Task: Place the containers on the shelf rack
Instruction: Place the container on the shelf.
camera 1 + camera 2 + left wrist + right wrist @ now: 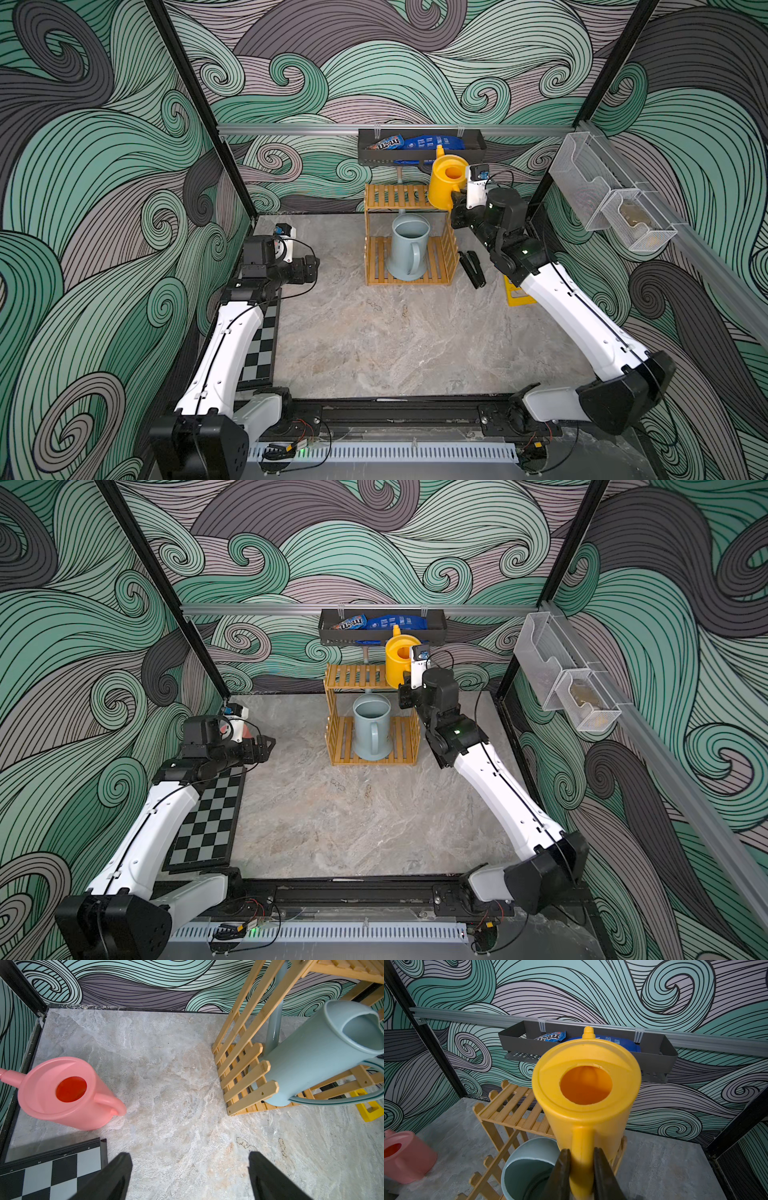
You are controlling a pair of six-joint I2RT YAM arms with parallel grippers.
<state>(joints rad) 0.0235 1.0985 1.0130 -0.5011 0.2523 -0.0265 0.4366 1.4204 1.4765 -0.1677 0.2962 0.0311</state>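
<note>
The cell is walled with a green and grey wave pattern; the work surface is a grey marble-look tabletop [395,340].

At the left of both top views, a checkerboard [208,825] lies flat under the left arm. The left gripper [309,268] is at centre left, above bare tabletop, with its jaws wide apart and holding nothing. The left wrist view shows the pink watering can [68,1093] upright on the tabletop near the wall corner, just beside the checkerboard.

At centre, the shelf rack [399,195] stands against the back wall. The pale blue watering can [409,245] stands upright on the lower tier, handle toward the camera. Above the rack, a black tray [374,156] hangs on the wall.

Right of centre, the right gripper [457,203] is clamped on the handle of the yellow watering can [446,183], which is over the right end of the upper tier. Contact between base and slats cannot be determined.

At the upper right, clear mesh bins [590,183] hang on the side rail.
</note>
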